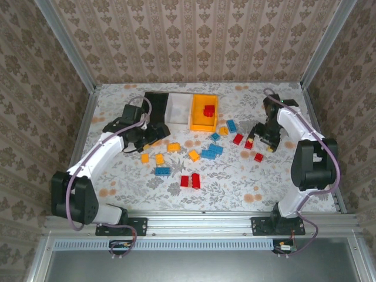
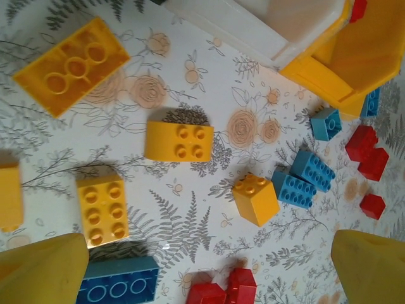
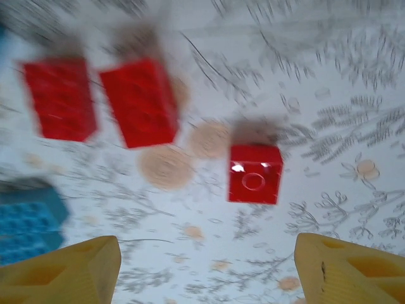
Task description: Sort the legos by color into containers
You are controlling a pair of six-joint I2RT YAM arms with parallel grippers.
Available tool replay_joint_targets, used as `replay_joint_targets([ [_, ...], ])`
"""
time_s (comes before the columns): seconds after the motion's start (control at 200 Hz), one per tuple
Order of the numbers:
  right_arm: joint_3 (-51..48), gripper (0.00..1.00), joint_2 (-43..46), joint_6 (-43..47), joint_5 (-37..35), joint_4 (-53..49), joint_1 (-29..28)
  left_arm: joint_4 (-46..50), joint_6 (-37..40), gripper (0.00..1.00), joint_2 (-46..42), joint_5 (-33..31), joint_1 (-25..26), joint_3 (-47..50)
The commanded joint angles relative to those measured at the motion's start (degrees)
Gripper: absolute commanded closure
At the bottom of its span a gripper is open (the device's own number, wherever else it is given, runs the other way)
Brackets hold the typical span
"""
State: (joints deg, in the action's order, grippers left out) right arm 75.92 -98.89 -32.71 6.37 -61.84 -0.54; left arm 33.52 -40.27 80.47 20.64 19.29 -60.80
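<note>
Red, blue and yellow legos lie scattered on the floral table. The black (image 1: pixel 155 104), white (image 1: pixel 179 108) and orange-yellow (image 1: pixel 200 124) containers stand in a row at the back; a red brick (image 1: pixel 209 111) lies in the orange-yellow one. My left gripper (image 1: pixel 147 134) hangs open above yellow bricks (image 2: pixel 178 140), its yellow fingers (image 2: pixel 44 269) wide apart with nothing held; two red bricks (image 2: pixel 224 290) lie on the table below the gap. My right gripper (image 1: pixel 258 143) is open and holds nothing, over a small red brick (image 3: pixel 254 173) on the table, with two larger red bricks (image 3: pixel 139 101) farther off.
Blue bricks (image 1: pixel 211 151) and a yellow one (image 1: pixel 194 155) lie mid-table, and a red pair (image 1: pixel 190 181) and a blue brick (image 1: pixel 163 171) sit nearer the front. Patterned walls and metal rails close in the table (image 1: pixel 247 188). The right wrist view is blurred.
</note>
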Motion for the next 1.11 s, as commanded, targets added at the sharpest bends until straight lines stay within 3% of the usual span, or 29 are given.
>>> replay_joint_targets([
  [0.0, -3.96, 0.25, 0.04, 1.57, -2.34, 0.97, -0.13, -1.06, 1.43, 0.00, 1.37, 1.40, 1.07, -2.76],
  [0.59, -6.19, 0.37, -8.96, 0.80, -1.78, 7.69, 1.09, 1.33, 1.16, 0.00, -2.83, -0.51, 0.63, -0.64],
  [1.1, -5.94, 0.69, -6.80, 1.47, -0.99, 7.70, 3.17, 0.44, 0.37, 0.00, -1.80, -0.25, 0.31, -1.10],
])
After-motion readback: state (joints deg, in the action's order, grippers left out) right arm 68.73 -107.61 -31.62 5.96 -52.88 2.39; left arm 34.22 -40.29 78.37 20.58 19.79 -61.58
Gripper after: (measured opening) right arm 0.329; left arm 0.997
